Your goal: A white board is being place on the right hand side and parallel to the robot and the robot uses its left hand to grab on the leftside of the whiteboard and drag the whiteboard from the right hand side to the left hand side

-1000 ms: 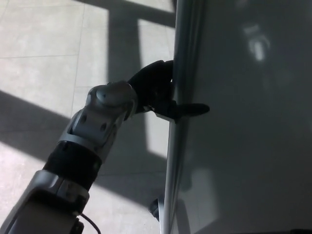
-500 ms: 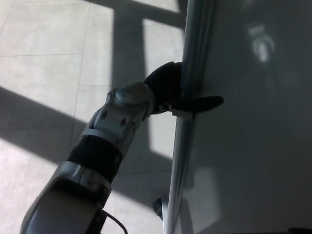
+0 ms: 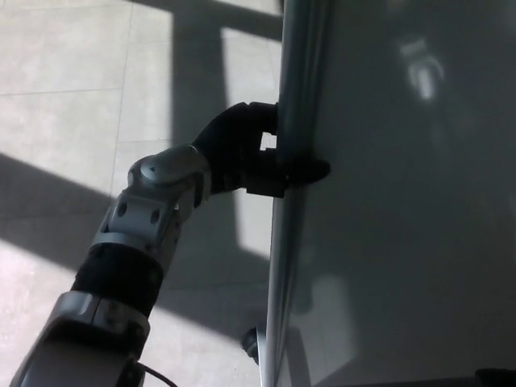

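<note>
The whiteboard (image 3: 403, 201) fills the right half of the head view, its grey metal left edge (image 3: 292, 161) running top to bottom. My left hand (image 3: 254, 157) is shut on that left edge: the thumb (image 3: 302, 170) lies across the front of the frame and the other fingers wrap behind it. The silver and black left forearm (image 3: 133, 242) rises from the lower left. A dark bit of my right hand shows at the bottom right corner.
Pale floor tiles (image 3: 72, 105) with bands of sunlight and shadow lie to the left of the board. A dark caster (image 3: 252, 345) of the board's stand sits at the bottom by the frame.
The board's edge and my hand on it swung right in the picture half a second ago, then back left past where they began. The grip has held.
</note>
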You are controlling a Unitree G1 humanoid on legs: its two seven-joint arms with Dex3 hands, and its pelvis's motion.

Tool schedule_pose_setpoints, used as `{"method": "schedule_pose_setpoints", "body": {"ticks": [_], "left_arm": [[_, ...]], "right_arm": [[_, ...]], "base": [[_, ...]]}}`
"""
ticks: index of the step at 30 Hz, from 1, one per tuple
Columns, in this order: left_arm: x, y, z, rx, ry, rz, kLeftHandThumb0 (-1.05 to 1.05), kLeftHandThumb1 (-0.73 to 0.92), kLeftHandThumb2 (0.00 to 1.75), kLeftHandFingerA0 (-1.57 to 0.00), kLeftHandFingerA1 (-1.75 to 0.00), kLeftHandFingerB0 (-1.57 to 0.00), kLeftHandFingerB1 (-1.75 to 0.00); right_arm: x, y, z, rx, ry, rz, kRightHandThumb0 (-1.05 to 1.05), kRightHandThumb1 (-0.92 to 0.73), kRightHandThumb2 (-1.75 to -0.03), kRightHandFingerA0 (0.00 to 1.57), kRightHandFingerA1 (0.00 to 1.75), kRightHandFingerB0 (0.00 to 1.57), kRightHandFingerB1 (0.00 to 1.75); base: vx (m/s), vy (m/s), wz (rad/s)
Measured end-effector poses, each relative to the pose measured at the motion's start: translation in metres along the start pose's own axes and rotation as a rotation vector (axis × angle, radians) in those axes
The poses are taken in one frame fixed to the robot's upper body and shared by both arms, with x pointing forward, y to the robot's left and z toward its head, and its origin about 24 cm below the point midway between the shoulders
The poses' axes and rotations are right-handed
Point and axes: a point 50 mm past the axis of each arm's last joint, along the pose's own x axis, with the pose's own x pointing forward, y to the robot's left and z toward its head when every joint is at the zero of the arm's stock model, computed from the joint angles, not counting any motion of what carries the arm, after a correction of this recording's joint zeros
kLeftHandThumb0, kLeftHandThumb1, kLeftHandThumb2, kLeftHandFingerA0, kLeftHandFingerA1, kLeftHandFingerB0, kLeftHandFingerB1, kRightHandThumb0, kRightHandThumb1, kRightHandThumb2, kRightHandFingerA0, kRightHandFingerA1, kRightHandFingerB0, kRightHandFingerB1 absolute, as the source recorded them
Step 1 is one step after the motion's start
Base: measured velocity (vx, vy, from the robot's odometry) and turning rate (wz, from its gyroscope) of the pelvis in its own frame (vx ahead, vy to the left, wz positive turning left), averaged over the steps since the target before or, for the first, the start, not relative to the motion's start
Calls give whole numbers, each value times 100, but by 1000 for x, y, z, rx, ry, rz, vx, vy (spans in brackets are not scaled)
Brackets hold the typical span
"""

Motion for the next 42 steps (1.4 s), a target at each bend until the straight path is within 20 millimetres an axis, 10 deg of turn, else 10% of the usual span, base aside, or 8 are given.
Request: {"method": "schedule_pose_setpoints", "body": {"ticks": [42], "left_arm": [[-161,127,-3,-47,295,-5,-16,60,58,-95,-78,-96,-60]], "right_arm": [[1,0,0,-6,8,17,-72,-81,-71,63,129,36,82]], "base": [[0,0,0]]}}
